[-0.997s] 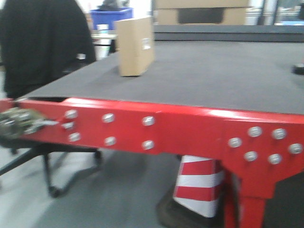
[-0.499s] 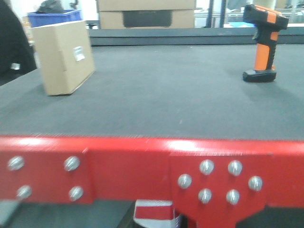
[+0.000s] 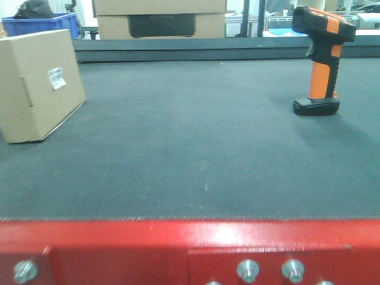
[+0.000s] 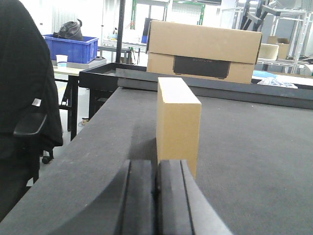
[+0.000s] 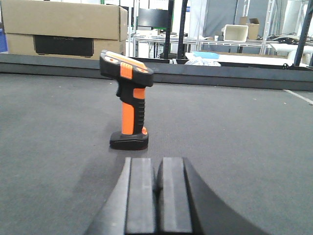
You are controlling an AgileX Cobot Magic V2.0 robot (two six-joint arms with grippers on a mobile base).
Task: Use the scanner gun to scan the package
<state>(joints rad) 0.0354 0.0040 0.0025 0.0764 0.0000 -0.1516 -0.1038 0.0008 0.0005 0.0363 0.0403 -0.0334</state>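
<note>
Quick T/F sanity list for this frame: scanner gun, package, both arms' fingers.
1. The scanner gun stands upright on its base. True.
2. The package lies flat with its label facing up. False: it stands on a narrow side, with the white label on a vertical face.
3. The left fingers are shut and empty. True.
4. The right fingers grip the scanner gun. False: they are shut and empty, and the gun stands apart, ahead of them.

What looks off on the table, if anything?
Nothing stands out. The box stands upright at the left of the table, label showing; the scanner stands upright on its base at the right. No spills or damage visible.
</note>
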